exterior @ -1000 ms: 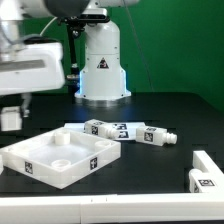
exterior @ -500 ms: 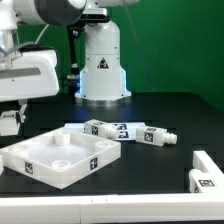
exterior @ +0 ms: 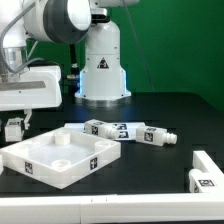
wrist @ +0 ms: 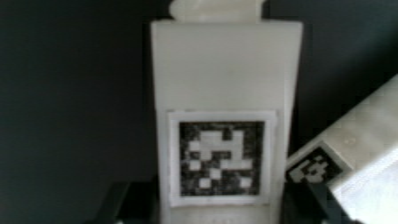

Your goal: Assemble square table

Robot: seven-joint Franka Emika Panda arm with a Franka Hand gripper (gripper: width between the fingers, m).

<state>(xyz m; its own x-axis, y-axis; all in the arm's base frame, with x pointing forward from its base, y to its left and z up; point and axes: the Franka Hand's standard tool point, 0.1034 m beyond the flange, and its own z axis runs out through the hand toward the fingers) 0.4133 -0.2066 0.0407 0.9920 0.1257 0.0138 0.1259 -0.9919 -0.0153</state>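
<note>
Pincer [exterior: 14, 128] lowered, leg [wrist: 222, 100] clamped, near panel [exterior: 62, 166] rim

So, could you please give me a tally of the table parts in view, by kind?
Panel: 1
Legs: 4, namely 1 held leg in the end effector and, as far as I can tell, 3 loose legs lying on the table
Total: 5
</note>
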